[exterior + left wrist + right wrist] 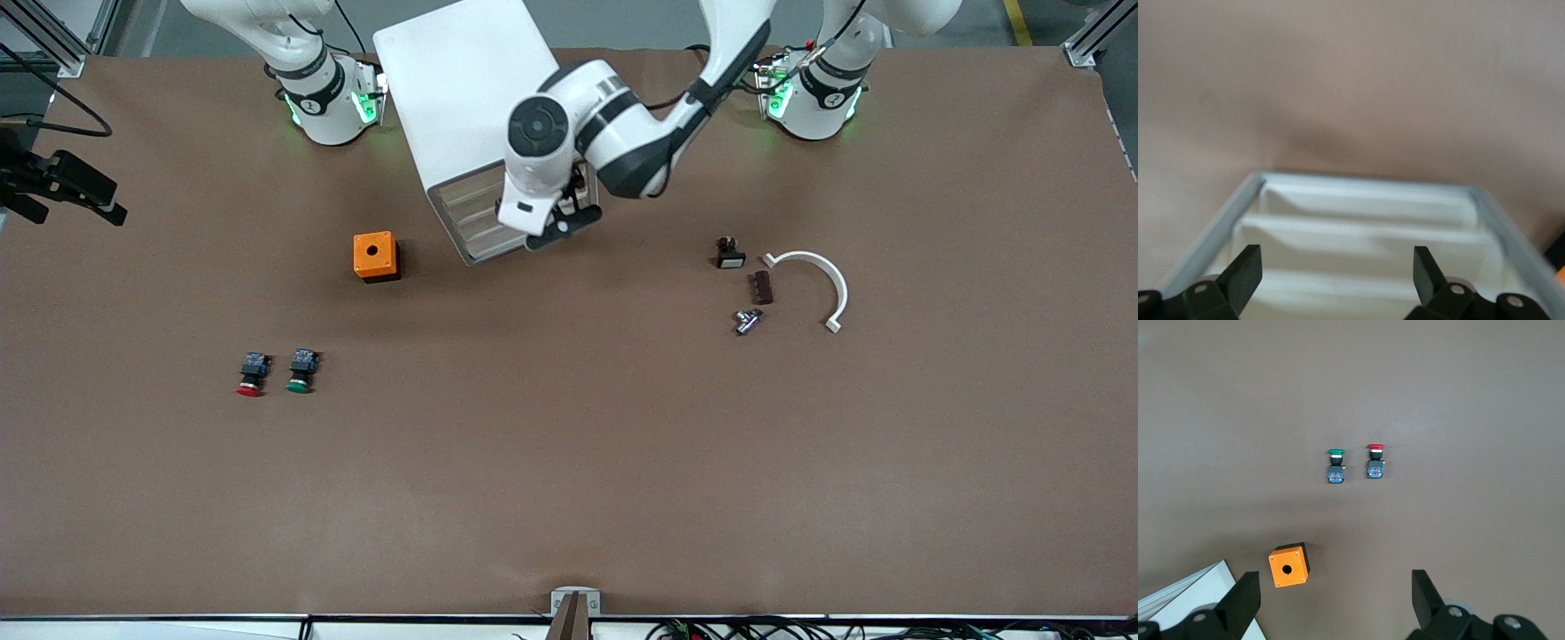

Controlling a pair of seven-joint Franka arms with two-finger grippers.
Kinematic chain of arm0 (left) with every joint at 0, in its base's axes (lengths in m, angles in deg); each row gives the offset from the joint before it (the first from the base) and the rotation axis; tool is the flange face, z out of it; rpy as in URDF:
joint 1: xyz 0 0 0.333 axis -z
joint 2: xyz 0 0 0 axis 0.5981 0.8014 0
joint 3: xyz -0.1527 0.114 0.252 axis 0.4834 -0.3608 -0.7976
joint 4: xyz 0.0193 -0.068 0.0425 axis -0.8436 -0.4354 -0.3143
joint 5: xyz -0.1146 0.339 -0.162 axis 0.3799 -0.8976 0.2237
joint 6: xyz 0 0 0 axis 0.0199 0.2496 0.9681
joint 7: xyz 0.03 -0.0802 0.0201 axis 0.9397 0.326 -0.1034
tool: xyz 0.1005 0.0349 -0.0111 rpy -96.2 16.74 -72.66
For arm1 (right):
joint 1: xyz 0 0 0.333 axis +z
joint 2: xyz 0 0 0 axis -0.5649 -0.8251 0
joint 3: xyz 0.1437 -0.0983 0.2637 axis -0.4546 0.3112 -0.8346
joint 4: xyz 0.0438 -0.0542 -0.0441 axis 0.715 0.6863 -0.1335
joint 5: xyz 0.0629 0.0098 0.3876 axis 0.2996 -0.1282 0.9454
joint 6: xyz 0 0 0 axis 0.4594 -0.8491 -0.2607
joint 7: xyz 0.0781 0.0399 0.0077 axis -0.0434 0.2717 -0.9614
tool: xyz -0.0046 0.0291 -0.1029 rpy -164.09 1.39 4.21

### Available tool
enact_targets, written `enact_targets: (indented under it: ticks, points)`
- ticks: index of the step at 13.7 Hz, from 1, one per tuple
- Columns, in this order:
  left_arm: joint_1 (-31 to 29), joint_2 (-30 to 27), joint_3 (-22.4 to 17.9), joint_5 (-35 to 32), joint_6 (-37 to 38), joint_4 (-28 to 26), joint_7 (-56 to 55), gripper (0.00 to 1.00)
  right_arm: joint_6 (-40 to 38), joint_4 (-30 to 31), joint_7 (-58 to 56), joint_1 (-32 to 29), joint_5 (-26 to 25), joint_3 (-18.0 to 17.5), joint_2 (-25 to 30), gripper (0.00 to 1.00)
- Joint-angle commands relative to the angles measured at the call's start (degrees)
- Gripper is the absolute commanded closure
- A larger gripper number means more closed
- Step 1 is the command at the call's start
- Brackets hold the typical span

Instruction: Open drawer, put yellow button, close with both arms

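Observation:
The tall white cabinet (462, 98) lies on the table between the arm bases, its drawer fronts (476, 222) facing the front camera. No drawer visibly stands out from the others. My left gripper (566, 222) hangs open and empty right at those fronts. In the left wrist view the left gripper (1338, 259) has its fingers (1245, 268) spread wide over the white drawer fronts (1358, 230). My right gripper (1336, 585) is open and empty, high over the table near the cabinet's corner (1185, 597); it is at the left edge of the front view. The yellow button is not in view.
An orange box with a hole (375, 256) sits beside the cabinet toward the right arm's end, also in the right wrist view (1289, 565). A red button (252, 373) and green button (301, 371) lie nearer the camera. Small parts (729, 253) and a white curved piece (826, 265) lie toward the left arm's end.

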Motion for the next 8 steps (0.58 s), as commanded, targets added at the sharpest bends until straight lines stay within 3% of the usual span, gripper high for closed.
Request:
enact_targets:
  ticks: [1, 5, 8]
  points:
    - [-6.17, -1.7, 0.25, -2.61, 0.37, 1.14, 0.6, 0.0, -0.39, -1.57, -0.81, -1.01, -0.65, -0.64, -0.72, 0.0]
    - [-15.83, -3.18, 0.25, -5.43, 3.36, 3.7, 1.82, 0.0, -0.31, -1.57, -0.81, -1.01, -0.65, -0.64, -0.81, 0.0]
    - [-22.69, -4.25, 0.43, -10.87, 3.45, 4.76, 9.0, 0.0, -0.31, -1.57, -0.81, -1.1, -0.65, -0.64, -0.81, 0.0]
